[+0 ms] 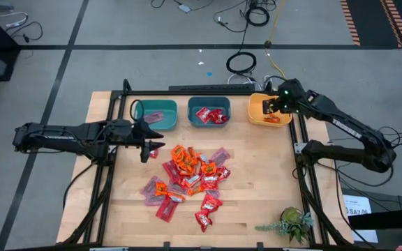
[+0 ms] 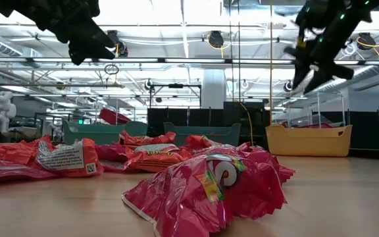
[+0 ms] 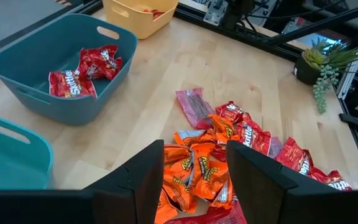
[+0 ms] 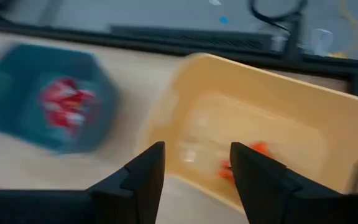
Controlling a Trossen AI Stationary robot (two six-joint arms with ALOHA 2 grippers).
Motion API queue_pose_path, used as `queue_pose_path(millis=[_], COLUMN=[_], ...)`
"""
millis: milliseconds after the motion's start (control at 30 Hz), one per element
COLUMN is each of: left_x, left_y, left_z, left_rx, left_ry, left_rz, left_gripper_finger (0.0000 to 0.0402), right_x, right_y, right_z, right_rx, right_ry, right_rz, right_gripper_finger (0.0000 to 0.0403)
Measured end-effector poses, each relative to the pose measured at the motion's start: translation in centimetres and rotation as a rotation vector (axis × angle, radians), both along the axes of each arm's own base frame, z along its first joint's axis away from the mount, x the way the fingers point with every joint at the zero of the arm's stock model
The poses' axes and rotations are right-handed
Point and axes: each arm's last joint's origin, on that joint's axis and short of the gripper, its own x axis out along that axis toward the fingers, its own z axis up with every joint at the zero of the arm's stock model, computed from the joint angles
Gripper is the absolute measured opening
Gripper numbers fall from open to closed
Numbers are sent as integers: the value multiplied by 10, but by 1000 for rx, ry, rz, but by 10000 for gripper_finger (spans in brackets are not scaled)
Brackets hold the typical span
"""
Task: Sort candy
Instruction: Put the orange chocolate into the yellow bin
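Nearest the low camera, a crumpled red candy packet [image 2: 206, 191] lies on the wooden table [image 2: 347, 197], more wrappers behind it. From above, the candy heap [image 1: 187, 181] sits mid-table, the left gripper [image 1: 151, 145] beside it, fingers spread and empty. Over the yellow bin [image 1: 257, 111] hangs the right gripper [image 1: 271, 107], fingers parted, holding nothing; orange candy [image 4: 253, 152] lies inside, red packets [image 3: 82, 71] in the middle teal bin [image 3: 23, 62].
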Motion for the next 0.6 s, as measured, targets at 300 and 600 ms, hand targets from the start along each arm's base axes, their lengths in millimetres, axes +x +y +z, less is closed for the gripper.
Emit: queue_pose_path(millis=[300, 600], left_x=[0, 0], left_y=[0, 0], left_z=[0, 0], left_rx=[1, 8], left_ry=[0, 1], left_rz=[-1, -4], left_gripper_finger=[183, 183], right_x=[26, 87], right_y=[41, 69], right_z=[25, 8], right_rx=[-47, 5], right_ry=[-304, -340], right_rz=[186, 361], right_gripper_finger=[171, 171])
